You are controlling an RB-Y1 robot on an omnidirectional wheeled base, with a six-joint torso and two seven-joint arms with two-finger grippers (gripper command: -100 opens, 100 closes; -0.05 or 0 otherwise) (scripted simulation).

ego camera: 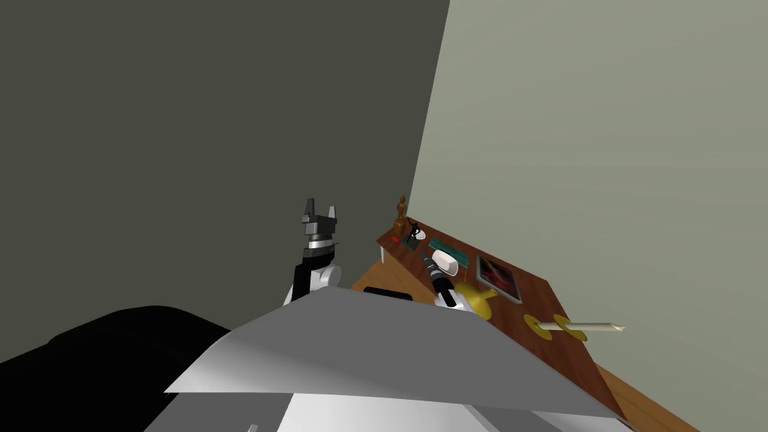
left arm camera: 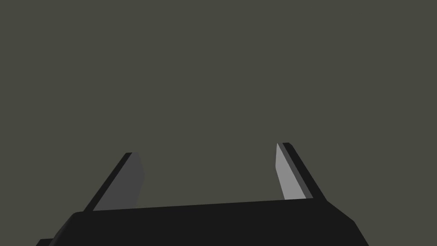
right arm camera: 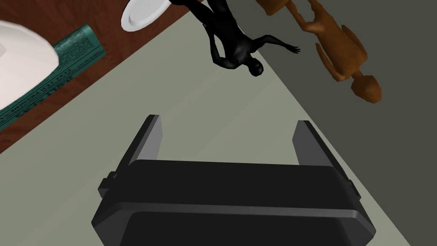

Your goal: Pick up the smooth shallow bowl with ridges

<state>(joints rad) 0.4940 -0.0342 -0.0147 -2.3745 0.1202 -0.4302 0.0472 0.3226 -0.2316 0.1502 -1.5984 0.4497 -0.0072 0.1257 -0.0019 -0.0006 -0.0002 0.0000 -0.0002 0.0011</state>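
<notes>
On the brown table (ego camera: 540, 300) sits a white shallow bowl (ego camera: 448, 263), next to a green book (ego camera: 452, 247). My right gripper (ego camera: 430, 262) hovers beside the bowl over the table. In the right wrist view the bowl (right arm camera: 21, 64) lies off to one side, beyond one finger and partly on the green book (right arm camera: 55, 72). The right gripper (right arm camera: 228, 121) is open with nothing between its fingers. My left gripper (ego camera: 319, 214) is raised upright to the left of the table, open and empty (left arm camera: 208, 149).
At the table's far end stand a black figurine (right arm camera: 234, 42), a brown figurine (right arm camera: 341, 47) and a small white plate (right arm camera: 143, 13). Nearer me are a yellow jug (ego camera: 476, 295), a picture frame (ego camera: 499, 279) and yellow discs on a cream rod (ego camera: 577, 326).
</notes>
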